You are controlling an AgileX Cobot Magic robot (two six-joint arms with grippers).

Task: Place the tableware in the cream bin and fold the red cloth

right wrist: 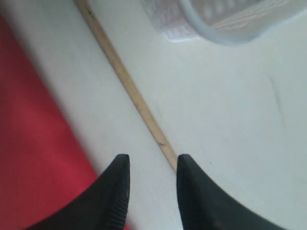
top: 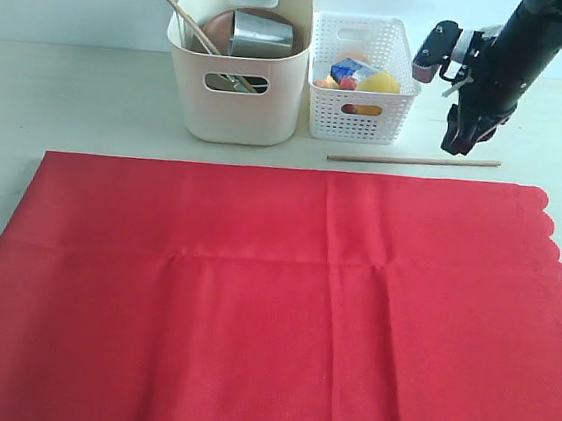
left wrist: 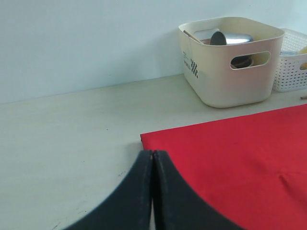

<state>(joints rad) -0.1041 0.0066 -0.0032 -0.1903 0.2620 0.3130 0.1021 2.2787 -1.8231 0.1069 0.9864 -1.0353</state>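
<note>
A tan wooden chopstick lies on the table between the red cloth and the baskets. My right gripper hovers just above its right part, open. In the right wrist view the chopstick runs up to one fingertip of the right gripper, with bare table between the jaws. The cream bin holds a steel cup, a brown plate and another chopstick. The cloth lies spread flat. My left gripper is shut and empty high above the table, well away from the cloth's corner.
A white lattice basket with toy food stands right of the cream bin, close to the right arm. The cloth's scalloped edge is on the right. A strip of bare table runs between cloth and bins.
</note>
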